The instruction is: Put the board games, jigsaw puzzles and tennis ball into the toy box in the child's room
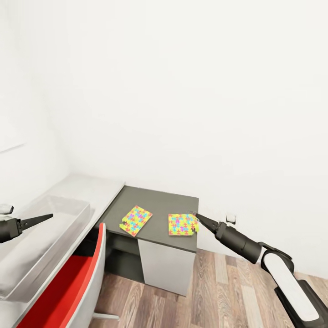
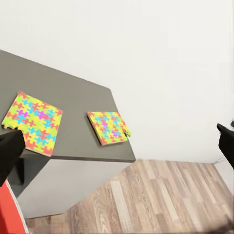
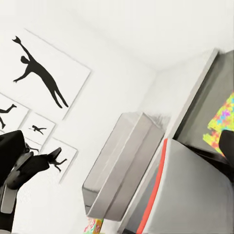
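1. Step in hand, by the look of it: picking up the nearer puzzle (image 1: 183, 224) with the right gripper (image 1: 199, 218), tip still in the air, short of that puzzle on the dark lower surface (image 1: 159, 200).
2. Jaws on the right: spread wide going by the right wrist view, one dark finger at each side of the frame, nothing held between them. Same story on the left gripper (image 1: 50, 215): wide, empty, hanging in the air short of the toy box (image 1: 68, 228).
3. To do it well: come in low and flat. Thin square, nothing much to bite, so slip one jaw under the edge that hangs slightly past the surface rim and pinch there instead of pressing down from above.
4. Go gently, since a nudge would probably just slide it toward the other puzzle (image 1: 135, 220), which lies near but apart.
5. After that, lift clear of the red chair (image 1: 68, 282) on the way over to the box.
6. View differences: the head view gives the whole layout, box to puzzles.
7. Left wrist view: both puzzles together from the side, plus the wood floor (image 2: 161, 200) under the overhang.
8. Right wrist view: silhouette prints (image 3: 41, 78) on the wall and the box's long side.
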### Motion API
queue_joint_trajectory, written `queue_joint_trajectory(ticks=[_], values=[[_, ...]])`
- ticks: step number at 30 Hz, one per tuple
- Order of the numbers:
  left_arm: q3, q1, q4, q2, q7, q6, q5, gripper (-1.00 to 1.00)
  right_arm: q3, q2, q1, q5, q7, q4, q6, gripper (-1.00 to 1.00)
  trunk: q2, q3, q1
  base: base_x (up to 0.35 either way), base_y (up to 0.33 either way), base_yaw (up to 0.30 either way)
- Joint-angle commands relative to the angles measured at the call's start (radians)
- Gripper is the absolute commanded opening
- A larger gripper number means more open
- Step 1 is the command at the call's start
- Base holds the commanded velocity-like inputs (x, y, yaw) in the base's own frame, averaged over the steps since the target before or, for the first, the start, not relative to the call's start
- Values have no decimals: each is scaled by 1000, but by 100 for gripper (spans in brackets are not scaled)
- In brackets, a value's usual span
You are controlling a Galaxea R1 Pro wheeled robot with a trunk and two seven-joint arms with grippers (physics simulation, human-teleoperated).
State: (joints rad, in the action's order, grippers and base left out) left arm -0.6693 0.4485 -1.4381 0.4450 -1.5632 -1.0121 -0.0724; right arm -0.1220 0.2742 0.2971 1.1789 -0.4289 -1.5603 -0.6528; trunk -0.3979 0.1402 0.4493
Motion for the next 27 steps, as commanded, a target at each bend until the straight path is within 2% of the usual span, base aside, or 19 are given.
queue_joint_trajectory(ticks=[1,4,7,13,18,27], values=[[-1,1,-1,-4,-8,-7,-8,100,6,1,-9,-6,-1,0,6,100,-2,1,1,0,0,-204],[1,1,0,-26,-8,7,-11,100,34,5,-57,-73,-23,0,49,100,-2,-3,1,0,0,-204],[2,1,0,-51,-8,16,-14,100,53,8,-99,-119,-67,0,75,100,-2,-7,1,0,0,-204],[18,1,2,-98,-8,35,-19,100,89,11,-177,-180,-152,17,161,100,-2,-15,1,0,0,-204],[59,1,2,-110,-8,40,-19,100,136,12,-231,-203,-217,50,197,100,-2,-22,1,0,0,-204],[77,1,6,-133,-8,42,-20,100,176,13,-254,-210,-332,112,209,100,-2,-34,1,0,0,-204]])
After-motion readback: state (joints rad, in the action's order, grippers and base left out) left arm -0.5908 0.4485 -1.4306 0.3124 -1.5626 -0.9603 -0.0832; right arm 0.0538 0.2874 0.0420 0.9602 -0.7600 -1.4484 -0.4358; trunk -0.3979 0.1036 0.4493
